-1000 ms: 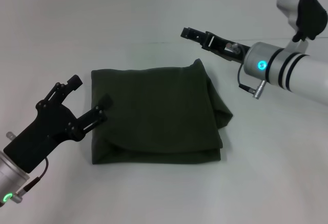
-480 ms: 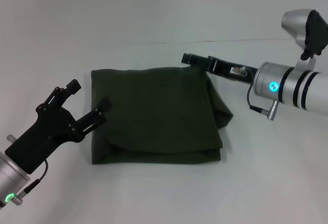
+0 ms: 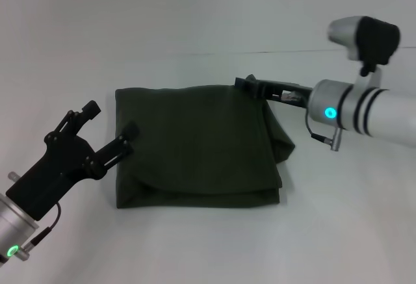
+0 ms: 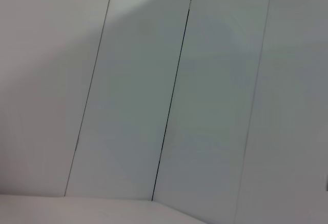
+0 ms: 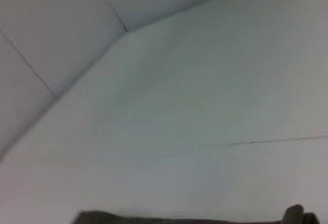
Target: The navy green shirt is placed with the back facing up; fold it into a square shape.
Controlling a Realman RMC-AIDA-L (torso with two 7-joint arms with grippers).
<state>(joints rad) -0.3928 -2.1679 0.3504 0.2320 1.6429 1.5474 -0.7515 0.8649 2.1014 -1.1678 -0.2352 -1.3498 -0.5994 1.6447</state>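
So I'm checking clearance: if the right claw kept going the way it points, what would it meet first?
Probably the navy green shirt: the right claw points along its far right corner, though its height is unclear.

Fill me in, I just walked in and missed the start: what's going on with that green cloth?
A two-armed robot is folding the navy green shirt, which already lies as a rough square on the white table. The right hand is at the shirt's far right corner; whether it grips the fabric can't be told. The left hand hovers open at the shirt's left edge, holding nothing.
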